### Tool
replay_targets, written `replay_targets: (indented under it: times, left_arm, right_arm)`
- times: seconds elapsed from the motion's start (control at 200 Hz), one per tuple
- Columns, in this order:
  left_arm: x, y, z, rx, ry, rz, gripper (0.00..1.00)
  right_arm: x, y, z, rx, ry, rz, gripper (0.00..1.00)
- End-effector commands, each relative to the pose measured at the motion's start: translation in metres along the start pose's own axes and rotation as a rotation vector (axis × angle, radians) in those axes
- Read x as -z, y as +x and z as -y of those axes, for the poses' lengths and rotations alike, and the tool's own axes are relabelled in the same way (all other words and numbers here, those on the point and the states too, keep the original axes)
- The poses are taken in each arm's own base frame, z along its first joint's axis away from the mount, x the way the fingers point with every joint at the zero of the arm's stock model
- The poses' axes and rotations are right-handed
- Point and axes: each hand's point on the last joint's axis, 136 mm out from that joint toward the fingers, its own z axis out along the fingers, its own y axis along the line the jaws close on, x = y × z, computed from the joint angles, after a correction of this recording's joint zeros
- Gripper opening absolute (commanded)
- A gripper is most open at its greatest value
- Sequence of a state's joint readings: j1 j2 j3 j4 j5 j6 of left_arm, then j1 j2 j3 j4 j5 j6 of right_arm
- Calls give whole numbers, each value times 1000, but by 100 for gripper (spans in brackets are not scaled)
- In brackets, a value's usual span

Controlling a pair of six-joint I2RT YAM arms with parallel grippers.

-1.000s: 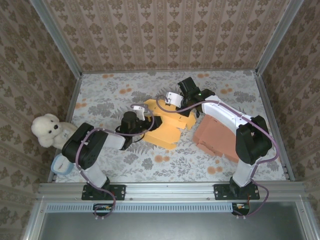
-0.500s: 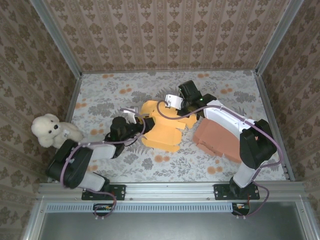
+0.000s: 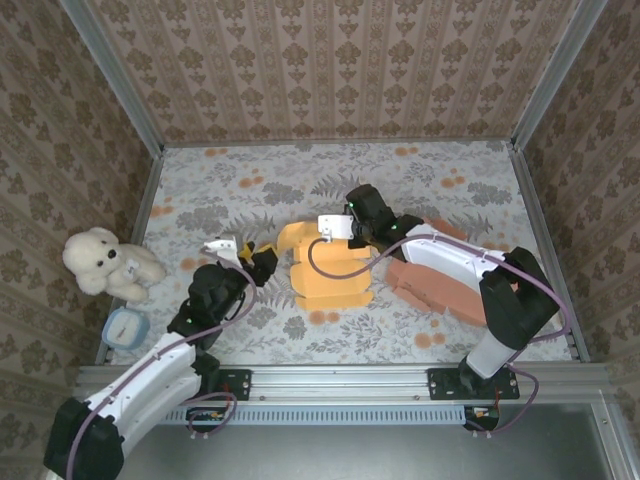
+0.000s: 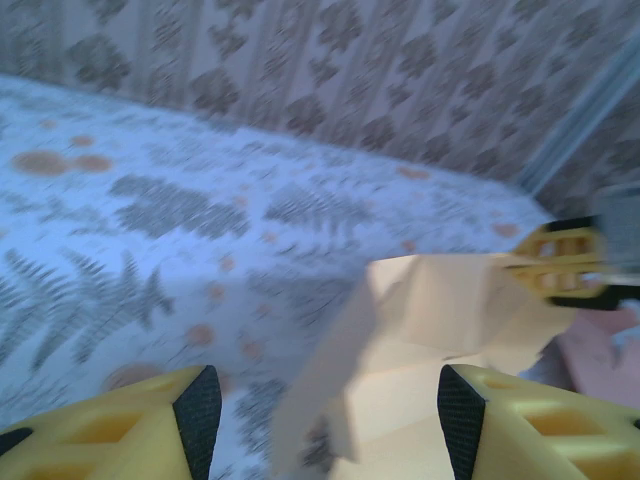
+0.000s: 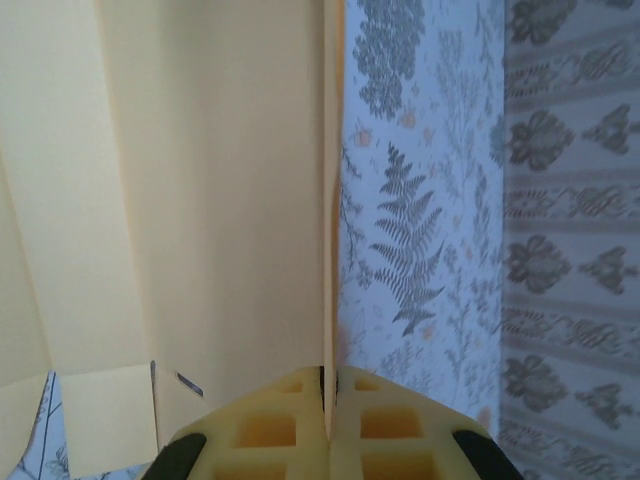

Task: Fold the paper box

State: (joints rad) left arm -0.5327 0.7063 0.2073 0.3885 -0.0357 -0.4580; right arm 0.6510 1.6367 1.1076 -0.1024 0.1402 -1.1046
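Okay, your right gripper (image 5: 325, 392) is pinched tight on a thin panel edge of the paper box (image 3: 328, 278), which sits mid-table. Your left gripper (image 3: 262, 263) has its jaws apart, just left of the box, not touching it. Pink flat cardboard (image 3: 440, 287) lies right of the box.

Blurry paper box (image 4: 440, 310), base beyond lower edge

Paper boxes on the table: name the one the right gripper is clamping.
The yellow-orange paper box in the middle: the right gripper is shut on its edge. The salmon-pink flattened box lies to its right, in no gripper.
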Motion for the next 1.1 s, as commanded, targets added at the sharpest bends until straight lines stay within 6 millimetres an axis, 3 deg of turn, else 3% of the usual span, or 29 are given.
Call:
replay_targets:
  times: [0.0, 0.19, 0.455, 0.555, 0.79, 1.095]
  left_arm:
    - [-5, 19, -22, -43, -89, -60, 63]
    - [-18, 32, -28, -57, -94, -100, 63]
    - [-30, 52, -36, -93, -100, -133, 63]
    - [-33, 55, -33, -102, -75, -137, 63]
    - [-39, 65, -32, -131, -43, -144, 62]
    - [-57, 82, 0, -125, 137, -173, 61]
  right_arm:
    - [3, -8, 12, 110, 104, 23, 0]
    - [-11, -1, 7, 118, 132, -8, 0]
    - [-15, -6, 2, 152, 224, 44, 0]
    - [-20, -4, -10, 236, 234, 49, 0]
    - [-34, -2, -9, 285, 317, 34, 0]
    - [-28, -5, -7, 283, 376, 68, 0]
